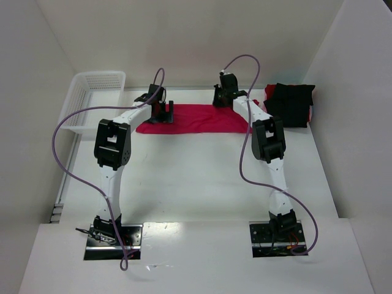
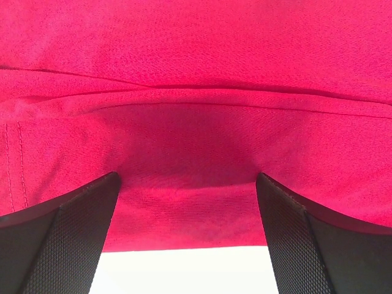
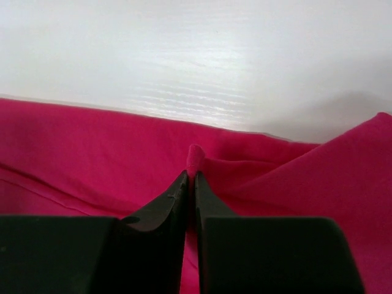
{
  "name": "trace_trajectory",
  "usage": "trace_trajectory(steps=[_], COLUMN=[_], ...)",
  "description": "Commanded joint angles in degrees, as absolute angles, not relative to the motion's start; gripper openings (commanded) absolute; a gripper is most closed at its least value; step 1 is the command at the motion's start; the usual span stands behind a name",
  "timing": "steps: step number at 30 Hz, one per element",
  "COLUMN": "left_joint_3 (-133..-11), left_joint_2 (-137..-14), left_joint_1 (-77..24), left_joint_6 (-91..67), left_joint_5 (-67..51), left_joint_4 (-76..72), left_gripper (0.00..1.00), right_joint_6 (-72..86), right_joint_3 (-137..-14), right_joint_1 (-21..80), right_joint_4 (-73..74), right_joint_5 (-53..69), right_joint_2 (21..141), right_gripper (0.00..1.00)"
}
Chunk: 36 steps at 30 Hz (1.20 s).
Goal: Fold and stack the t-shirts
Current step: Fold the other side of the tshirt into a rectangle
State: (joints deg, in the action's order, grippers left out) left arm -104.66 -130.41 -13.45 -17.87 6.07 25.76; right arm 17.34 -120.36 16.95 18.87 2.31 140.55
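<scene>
white walls close round a pale counter [image 1: 202, 184], and the work sits at its far side. right pincer [image 3: 191, 176] is clamped on a small pinch of the crimson t-shirt [image 3: 92, 159], with a nub of cloth poking up between the tips, at the shirt's far edge toward its right end. that looks like a grip taken to lift the edge over for a fold. left pincer [image 2: 187, 179] stands with its jaws wide apart, straddling the cloth at the left end and gripping nothing. i judge it is waiting there while the right one works alone. the shirt lies as a long flat band across the far middle of the counter. black t-shirt [image 1: 291, 104] sits in a heap at the far right, just beside the crimson one's right end and near the right arm, so a wide swing there could drag it. white mesh basket [image 1: 92, 92] stands at the far left, apart from the cloth. purple cables [image 1: 61, 135] loop over both arms.
</scene>
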Motion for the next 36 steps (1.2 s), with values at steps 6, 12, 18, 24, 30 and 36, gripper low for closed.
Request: trace_trajectory(steps=[6,12,18,24,30,36], left_joint_3=[-104.5,-104.5,-104.5,-104.5,-105.0,-105.0], left_joint_2=[-129.6,-129.6,-129.6,-129.6,-129.6,-129.6], left_joint_1=[-13.2,-13.2,-13.2,-13.2,-13.2,-13.2], left_joint_6=[-16.4,-16.4,-16.4,-16.4,-16.4,-16.4], left_joint_5=[5.4,4.9,4.9,4.4,3.9,3.9], left_joint_4=[25.8,25.8,25.8,25.8,25.8,25.8], left_gripper=[0.99,0.99,0.99,0.99,0.99,0.99], right_joint_6=[17.8,17.1,15.0,12.3,11.2,10.0], right_joint_3=[-120.2,-117.2,-116.5,-113.1,-112.6,-112.1], right_joint_1=[16.8,14.3,9.3,6.8,6.2,6.2], right_joint_4=[14.5,15.6,16.8,16.2,16.2,15.6], right_joint_5=[1.5,-1.8,-3.3,-3.3,-1.2,2.5], right_joint_2=[140.0,136.1,133.2,130.6,132.4,133.5], right_gripper=[0.53,0.74,0.74,0.74,0.74,0.69])
